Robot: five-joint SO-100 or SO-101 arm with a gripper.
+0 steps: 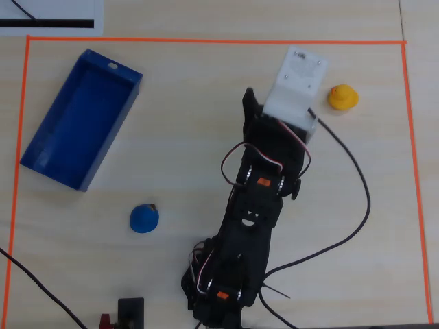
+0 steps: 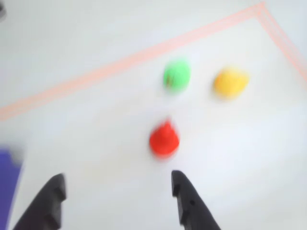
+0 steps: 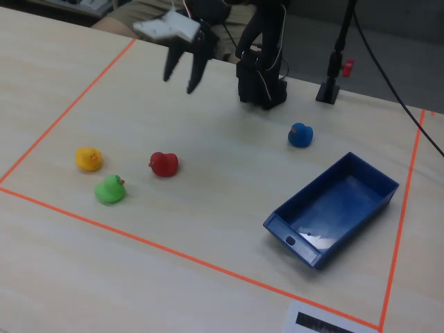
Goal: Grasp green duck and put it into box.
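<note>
**Wrist view shows three ducks close together, so the wrong one could get grabbed**

Fixed view, going left to right: the yellow duck [image 3: 88,159] sits near the orange tape line [image 3: 69,104]. Just beside it, a little closer to the camera, is the green duck [image 3: 110,189]. The red duck [image 3: 164,164] comes next. The fingers [image 3: 182,76] hang high in the air above the bench [image 3: 222,208], spread wide open and holding nothing. Further right is the blue duck [image 3: 300,134], and then the box [image 3: 378,182], which is empty and well apart from the green duck.

What could go wrong? In the wrist view the red duck [image 2: 164,139] sits between the fingers [image 2: 117,189] and the green duck [image 2: 176,74]. If the arm goes straight ahead, it may bump the red duck or grab it by mistake. The yellow duck [image 2: 230,82] is close to the green one too, so wide-open fingers might catch both, or knock the green duck over the tape. The wrist picture is also blurry, so aiming is hard. The box is a long carry away, and a loose hold could drop the duck.
</note>
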